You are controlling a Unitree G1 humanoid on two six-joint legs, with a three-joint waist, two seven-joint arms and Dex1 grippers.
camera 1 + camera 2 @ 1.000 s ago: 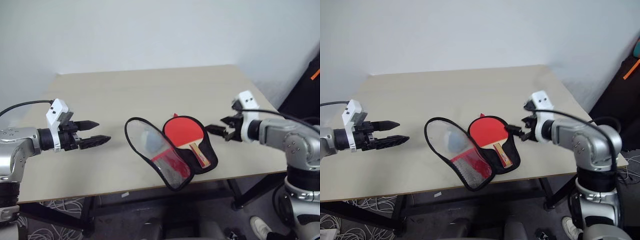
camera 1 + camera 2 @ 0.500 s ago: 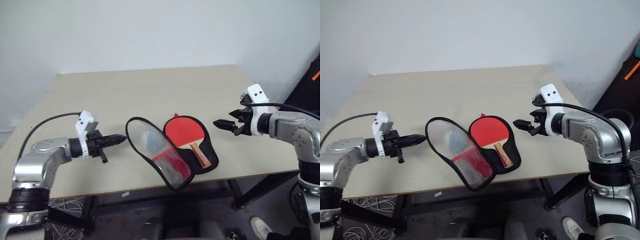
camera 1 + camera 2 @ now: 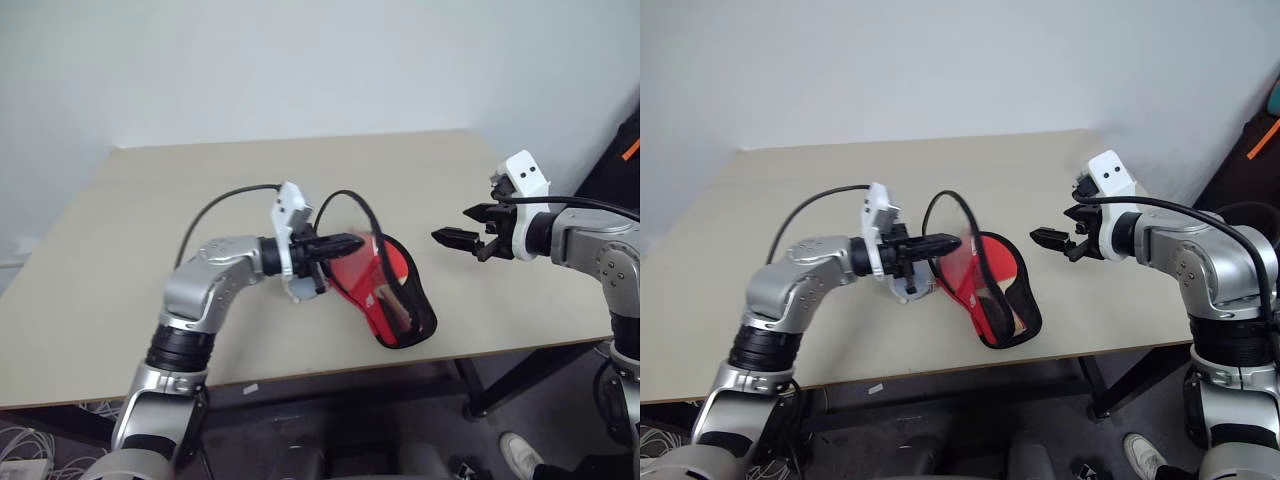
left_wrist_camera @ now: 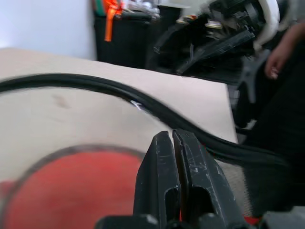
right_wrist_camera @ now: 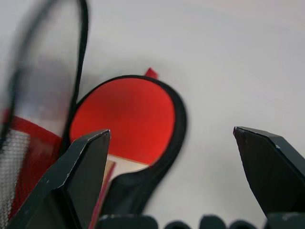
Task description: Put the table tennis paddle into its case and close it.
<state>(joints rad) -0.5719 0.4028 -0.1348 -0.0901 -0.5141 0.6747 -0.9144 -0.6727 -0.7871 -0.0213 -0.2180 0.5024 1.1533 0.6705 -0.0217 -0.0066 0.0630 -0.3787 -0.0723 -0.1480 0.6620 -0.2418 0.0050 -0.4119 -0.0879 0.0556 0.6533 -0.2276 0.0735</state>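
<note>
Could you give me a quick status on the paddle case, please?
Left pincer shut, pushing the case flap over the paddle. Right pincer open, clear. Case not closed.

Light beige table (image 3: 200, 190), set vs. a pale wall; near its front edge lies the red case (image 3: 400, 310) w/ black edging; paddle (image 5: 128, 119) lies inside it, red face up; the case's flap is raised.
</note>
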